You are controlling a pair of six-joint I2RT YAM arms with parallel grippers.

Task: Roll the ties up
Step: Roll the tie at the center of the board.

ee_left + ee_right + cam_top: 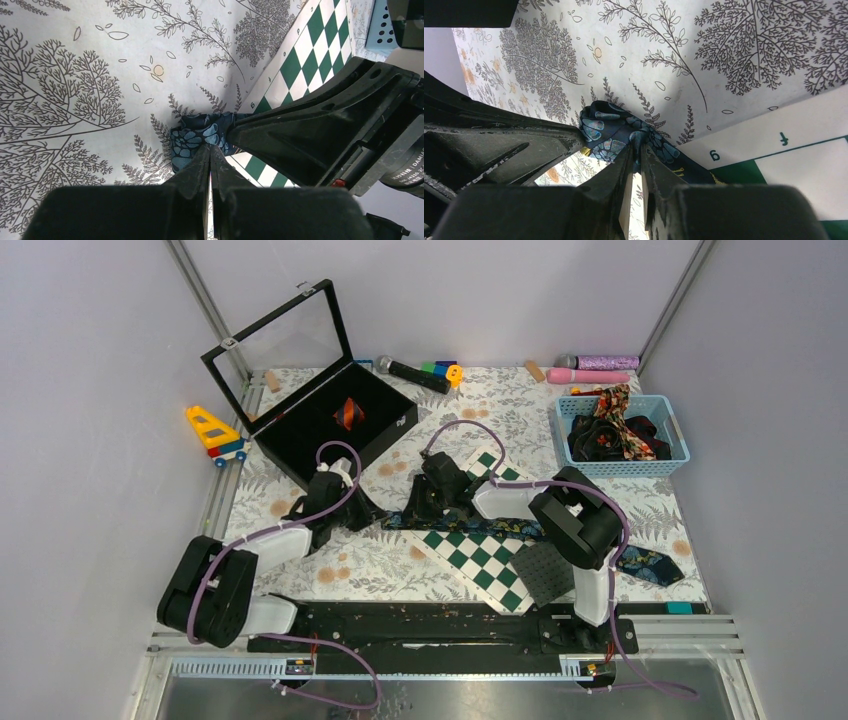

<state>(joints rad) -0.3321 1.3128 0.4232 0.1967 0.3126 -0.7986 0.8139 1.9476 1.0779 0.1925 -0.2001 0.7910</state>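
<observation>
Just off a corner of the chequered board (300,60), the left end effector (210,150) and right end effector (636,150) both clench the folded end of the navy floral tie (192,140), seemingly to start a tight roll.

Plain pale grey walls (90,390) box the table in on three sides, bare metal posts (203,302) in the back corners. The tabletop's covered by a white cloth (385,570) with leafy branch print, lit pretty evenly.
</observation>
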